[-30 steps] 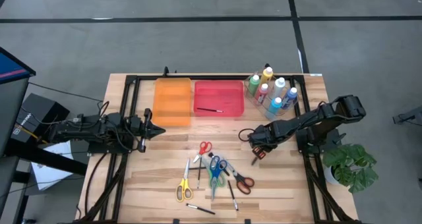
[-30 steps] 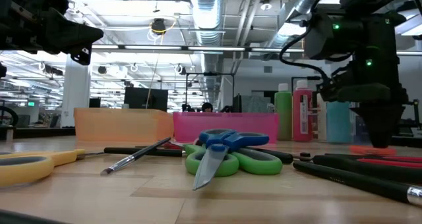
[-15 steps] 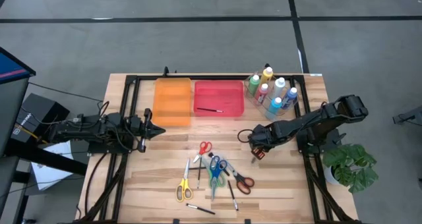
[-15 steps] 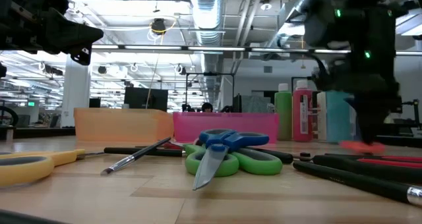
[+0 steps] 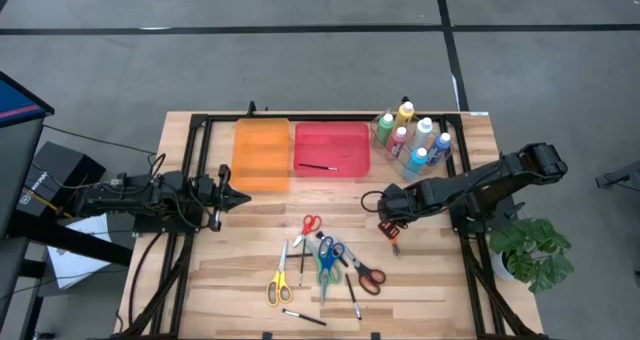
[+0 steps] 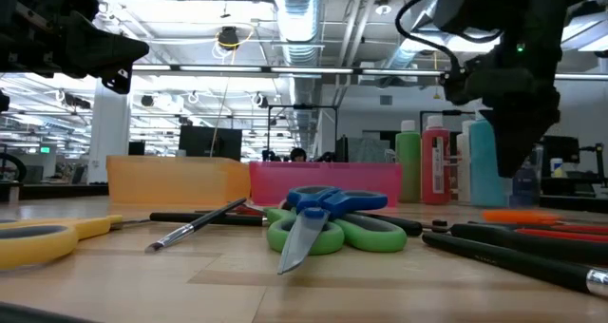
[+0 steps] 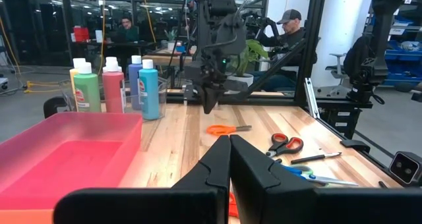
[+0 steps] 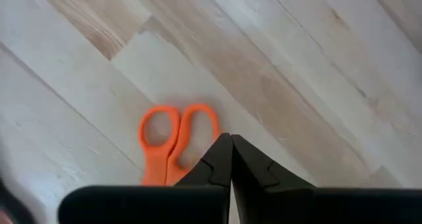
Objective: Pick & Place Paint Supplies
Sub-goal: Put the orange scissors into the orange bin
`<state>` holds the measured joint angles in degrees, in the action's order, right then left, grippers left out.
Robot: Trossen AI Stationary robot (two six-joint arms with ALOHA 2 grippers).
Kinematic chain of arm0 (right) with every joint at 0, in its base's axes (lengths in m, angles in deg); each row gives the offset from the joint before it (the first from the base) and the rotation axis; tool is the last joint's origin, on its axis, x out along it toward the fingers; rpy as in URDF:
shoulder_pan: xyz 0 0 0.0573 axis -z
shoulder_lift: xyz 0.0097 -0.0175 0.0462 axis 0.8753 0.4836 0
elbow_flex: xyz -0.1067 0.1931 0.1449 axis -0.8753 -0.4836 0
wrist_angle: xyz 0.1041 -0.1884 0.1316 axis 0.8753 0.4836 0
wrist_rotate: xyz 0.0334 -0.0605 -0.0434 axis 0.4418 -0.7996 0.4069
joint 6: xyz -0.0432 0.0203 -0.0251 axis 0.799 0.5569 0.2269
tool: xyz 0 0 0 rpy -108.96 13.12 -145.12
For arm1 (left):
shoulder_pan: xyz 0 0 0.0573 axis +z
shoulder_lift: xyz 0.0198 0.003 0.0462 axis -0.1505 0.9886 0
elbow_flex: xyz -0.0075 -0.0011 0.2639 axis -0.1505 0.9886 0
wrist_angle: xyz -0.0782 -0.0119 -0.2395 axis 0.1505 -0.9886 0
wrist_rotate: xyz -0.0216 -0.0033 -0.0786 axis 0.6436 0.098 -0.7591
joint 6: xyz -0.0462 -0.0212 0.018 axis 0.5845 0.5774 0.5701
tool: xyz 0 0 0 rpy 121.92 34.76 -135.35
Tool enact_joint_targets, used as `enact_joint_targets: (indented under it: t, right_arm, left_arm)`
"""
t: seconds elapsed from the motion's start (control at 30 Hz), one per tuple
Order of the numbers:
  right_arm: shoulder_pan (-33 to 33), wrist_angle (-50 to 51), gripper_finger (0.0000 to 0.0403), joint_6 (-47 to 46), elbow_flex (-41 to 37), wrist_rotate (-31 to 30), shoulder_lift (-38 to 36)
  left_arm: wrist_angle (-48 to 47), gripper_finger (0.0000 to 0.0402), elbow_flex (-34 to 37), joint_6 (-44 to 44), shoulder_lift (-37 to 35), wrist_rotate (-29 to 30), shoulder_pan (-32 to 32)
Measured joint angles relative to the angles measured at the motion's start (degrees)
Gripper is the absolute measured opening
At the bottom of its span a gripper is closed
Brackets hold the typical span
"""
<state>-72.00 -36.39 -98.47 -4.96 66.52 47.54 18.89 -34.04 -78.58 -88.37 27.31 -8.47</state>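
My right gripper (image 5: 388, 218) is shut and points down just above small orange-handled scissors (image 8: 173, 140), which lie flat on the wood (image 7: 224, 129) at the table's right middle. It touches nothing, and a gap shows beneath it in the low view (image 6: 518, 171). Several paint bottles (image 5: 412, 140) stand at the far right. More scissors and thin dark brushes (image 5: 320, 262) lie in the near middle. One brush (image 5: 318, 166) lies in the red bin (image 5: 345, 135). My left gripper (image 5: 245, 197) waits shut and level at the table's left, holding nothing.
An orange bin (image 5: 261, 155) stands left of the red bin at the far middle. Black frame rails (image 5: 300, 116) run along the table's far edge. A potted plant (image 5: 530, 245) stands off the table's right side. People sit in the room beyond (image 7: 290, 26).
My right gripper has risen from table level to a little above the orange scissors, staying pointed down. The scissors remain lying on the wood.
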Motion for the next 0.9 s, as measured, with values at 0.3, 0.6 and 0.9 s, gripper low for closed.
enact_joint_targets:
  t: [0.3,0.6,0.9]
  right_arm:
    - [0.0,0.2,0.0096,-3.5,-0.8,3.2,4.8]
    - [0.1,-3.0,0.02,-3.2,-1.1,5.1,11.7]
    - [0.0,1.3,0.0189,-3.7,0.0,5.4,6.0]
  left_arm:
    - [0.0,0.0002,0.0,0.0,0.0,0.0,0.0]
    - [0.0,0.0002,0.0,0.0,0.0,0.0,0.0]
    - [0.0,0.0002,0.0,0.0,0.0,0.0,0.0]
